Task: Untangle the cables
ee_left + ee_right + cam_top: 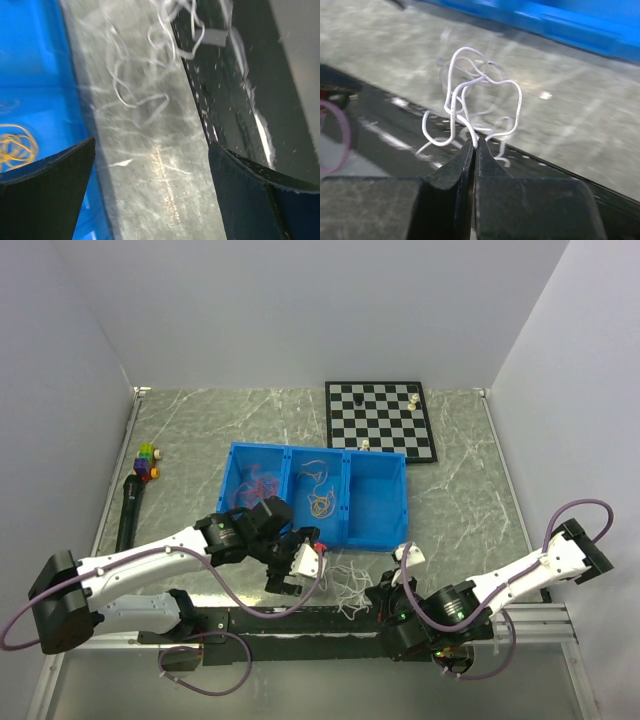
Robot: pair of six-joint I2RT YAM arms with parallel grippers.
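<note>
White cables [470, 100] pinched in the right tool [474, 144] — left tool [150, 170] spread wide

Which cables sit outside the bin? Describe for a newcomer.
Find the blue bin. In front of its near wall lies the white cable clump. Unlike the pink wires and yellow wires in the bin, it is white, with one loop pinched by the right hand.
</note>
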